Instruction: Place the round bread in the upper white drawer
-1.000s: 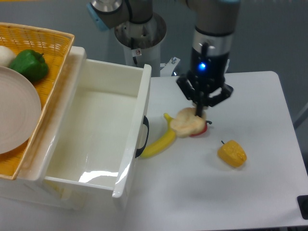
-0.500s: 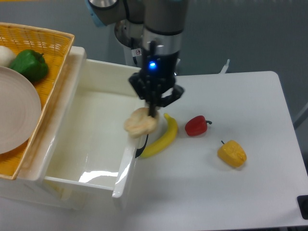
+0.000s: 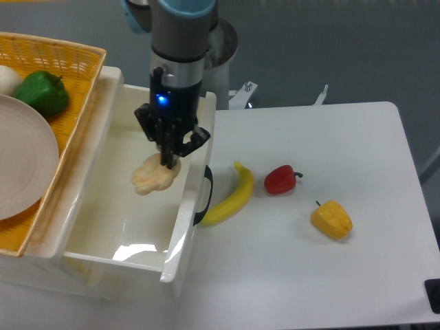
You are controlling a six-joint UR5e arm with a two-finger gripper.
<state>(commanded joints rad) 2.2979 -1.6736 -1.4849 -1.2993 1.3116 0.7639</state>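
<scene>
i have the gripper (image 3: pixel 167 159) pinching the round bread (image 3: pixel 155 176), which hangs just under the fingers, inside the upper white drawer (image 3: pixel 89 254) and near its right wall, above the floor. its long axis runs roughly left to right. my read: lower straight down, then release. i can read no writing anywhere.

- The arm (image 3: pixel 177 48) in the upper left centre of the frame is a grey cylinder with a light blue ring at its top edge.
- Below it sits a black wrist section with one small blue light glowing on its front.
- The gripper (image 3: pixel 167 162) is black, with angular linkages spreading to both sides.
- A pale grey rounded base column stands behind, toward the top centre.
</scene>
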